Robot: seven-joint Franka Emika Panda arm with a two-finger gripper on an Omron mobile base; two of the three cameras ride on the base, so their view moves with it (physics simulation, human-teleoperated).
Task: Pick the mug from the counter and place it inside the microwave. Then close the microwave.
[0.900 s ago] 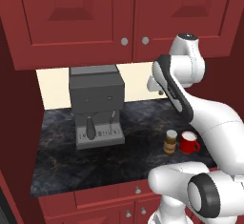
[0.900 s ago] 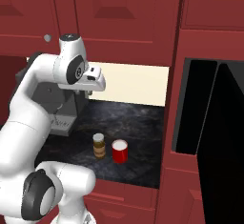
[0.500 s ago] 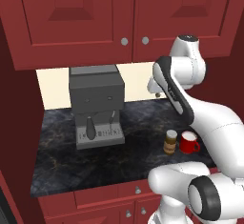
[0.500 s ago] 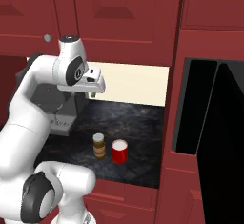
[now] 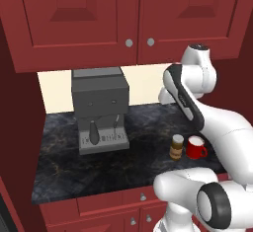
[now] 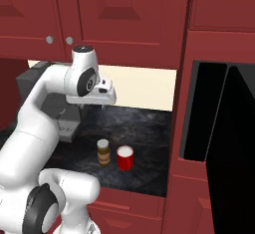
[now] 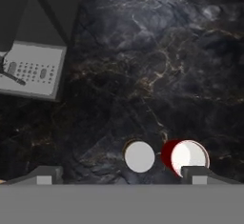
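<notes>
Grey metal marks the coffee machine [image 5: 99, 108] at your left, standing on the dark marbled surface [image 5: 69, 169]. Moving right, you find a small brown jar [image 5: 176, 147] with a pale lid, and just beside it the red mug [image 5: 196, 147], upright near the front edge and untouched. Above them your end effector [image 6: 103, 105] hangs high with its jaws spread wide and nothing between them. Furthest right, the microwave [image 6: 219, 143] stands with its black door [image 6: 234, 168] swung open. You are at the approach step, with the pick not yet begun. Next, you likely need to descend over the mug, keeping clear of the jar, then close on it.
</notes>
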